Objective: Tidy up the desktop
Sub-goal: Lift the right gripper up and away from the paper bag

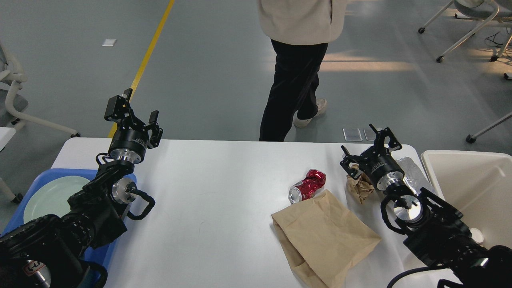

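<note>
The white desktop [208,192] holds a crushed red can [307,185], a flat brown paper bag [324,236], a crumpled brown paper ball [359,185] and crumpled foil [412,170]. My right gripper [367,149] is open, well above the paper ball and covering part of it, between the ball and the foil. My left gripper [133,113] is open and empty above the desktop's far left corner.
A blue tray [34,188] with a pale green plate [52,197] sits at the left edge. A cream bin [476,188] stands at the right edge. A person [298,60] walks past just behind the table. Office chairs stand on the floor.
</note>
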Robot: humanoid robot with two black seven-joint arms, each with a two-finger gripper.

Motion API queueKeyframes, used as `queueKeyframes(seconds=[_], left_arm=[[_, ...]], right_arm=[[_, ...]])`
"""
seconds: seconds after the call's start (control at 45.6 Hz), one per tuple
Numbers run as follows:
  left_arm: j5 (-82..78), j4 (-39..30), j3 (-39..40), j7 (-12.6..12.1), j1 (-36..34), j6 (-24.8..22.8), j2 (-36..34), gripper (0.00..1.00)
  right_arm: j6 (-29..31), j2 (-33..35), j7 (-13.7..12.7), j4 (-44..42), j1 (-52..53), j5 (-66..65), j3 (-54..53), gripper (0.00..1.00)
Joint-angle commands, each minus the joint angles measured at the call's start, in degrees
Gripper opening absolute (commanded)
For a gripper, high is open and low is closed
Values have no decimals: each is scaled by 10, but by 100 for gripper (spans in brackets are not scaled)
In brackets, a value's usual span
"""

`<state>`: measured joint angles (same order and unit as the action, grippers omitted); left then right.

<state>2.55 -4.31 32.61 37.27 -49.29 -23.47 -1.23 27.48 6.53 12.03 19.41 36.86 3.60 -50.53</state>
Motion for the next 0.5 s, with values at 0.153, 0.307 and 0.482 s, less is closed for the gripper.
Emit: queueKeyframes(seconds=[0.153,0.307,0.482], left_arm=[[0,0,0,0,0,0,0,97],[0,0,0,0,0,0,0,97],[0,0,0,0,0,0,0,97]], right_arm=[[-1,3,0,0,28,0,-4,100],[-1,6,1,-10,60,0,-6,100],[-2,13,0,-54,127,0,1,100]])
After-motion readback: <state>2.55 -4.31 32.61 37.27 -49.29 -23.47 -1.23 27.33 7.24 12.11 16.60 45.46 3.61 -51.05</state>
